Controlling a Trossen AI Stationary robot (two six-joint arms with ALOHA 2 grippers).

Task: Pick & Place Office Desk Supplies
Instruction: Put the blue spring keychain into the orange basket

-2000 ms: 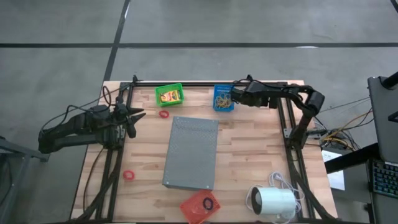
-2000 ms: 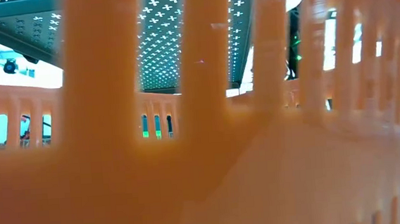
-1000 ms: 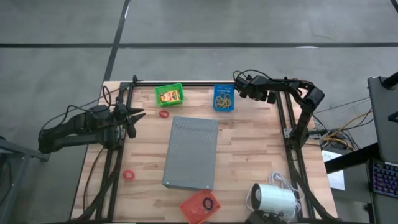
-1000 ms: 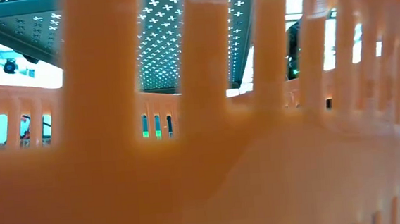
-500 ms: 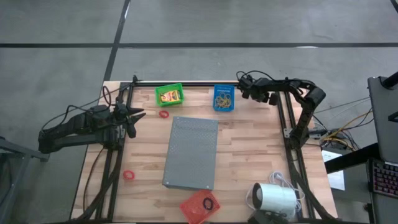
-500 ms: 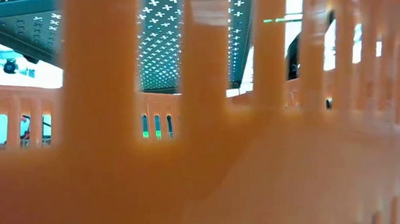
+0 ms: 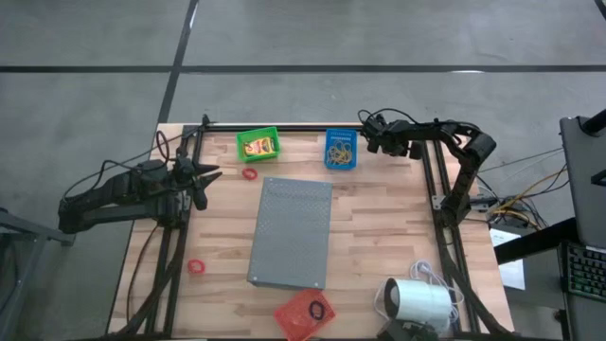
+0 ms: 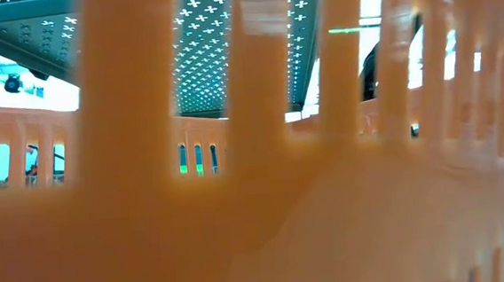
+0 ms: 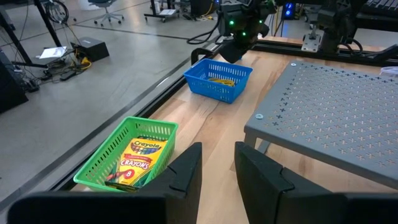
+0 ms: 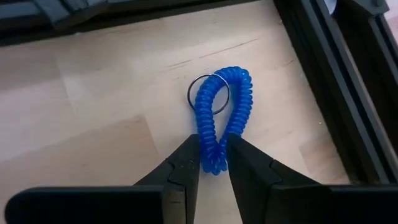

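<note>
Since two seconds ago the right gripper [image 7: 364,135] has come down to the table and now sits just right of the blue basket, near the table's [image 7: 379,227] far edge in the upper middle of the high view. Its wrist view shows its two fingers [image 10: 180,168] on either side of the end of a blue coiled ring [image 10: 221,115] with a small metal ring [image 10: 208,94] threaded through it, the coil lying on the wood. The blue basket holds tan rubber bands [image 9: 219,79]. Left of it stands the green basket [image 7: 258,144], with a yellow crayon box [image 9: 137,160] lying flat inside. A red ring [image 7: 250,173] lies on the wood just below the green basket, another red ring [image 7: 196,267] lies near the lower left of the table, and a red tray [image 7: 305,314] at the bottom edge holds a dark ring [image 7: 316,311]. The left gripper [image 7: 210,176] has not moved; it waits at the left edge of the table, its fingers [image 9: 186,168] a narrow gap apart with nothing between them. A grey perforated slab [image 7: 292,232] fills the table's middle, and a white cylinder [image 7: 417,305] rests at the lower right. The low view is blocked by an orange slatted wall [image 8: 239,213].
</note>
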